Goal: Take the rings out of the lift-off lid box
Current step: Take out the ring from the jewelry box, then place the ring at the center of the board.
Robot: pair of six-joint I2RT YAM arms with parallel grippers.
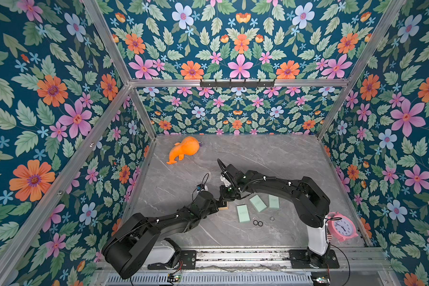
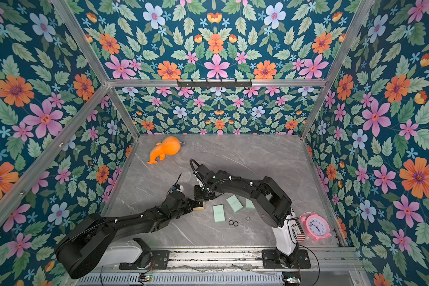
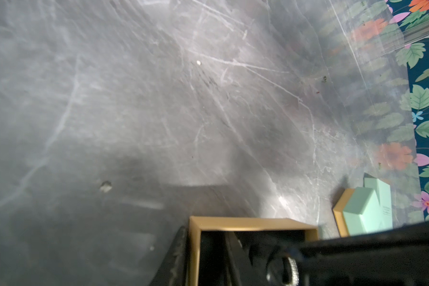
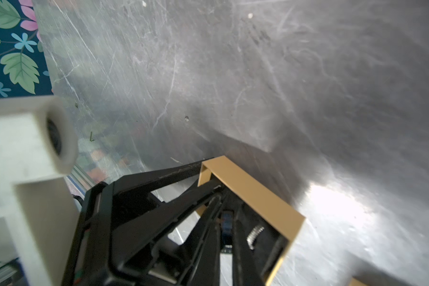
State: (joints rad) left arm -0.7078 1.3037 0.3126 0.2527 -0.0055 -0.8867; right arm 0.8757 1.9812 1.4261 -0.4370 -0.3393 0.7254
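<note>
The lift-off lid box [image 1: 224, 206] [image 2: 200, 205] stands open, a small gold tray with a dark inside. My left gripper [image 1: 219, 205] [image 3: 203, 231] is shut on its side wall [image 3: 195, 247], one finger outside and one inside. From above, my right gripper [image 1: 226, 201] [image 4: 227, 210] reaches into the box [image 4: 253, 195] with its fingers shut; nothing shows clearly between them. A sparkly silvery ring [image 4: 254, 236] [image 3: 291, 270] lies inside, beside the right fingers. Two black rings [image 1: 257, 223] [image 2: 233, 223] and a silvery ring [image 1: 272, 219] [image 2: 247, 218] lie on the table.
Three mint-green box pieces [image 1: 242, 213] [image 1: 257, 203] [image 1: 274, 201] lie right of the gold box. An orange plush toy [image 1: 183, 149] sits at the back left and a pink alarm clock [image 1: 342, 226] by the right arm's base. Flowered walls enclose the marble table [image 1: 270, 158].
</note>
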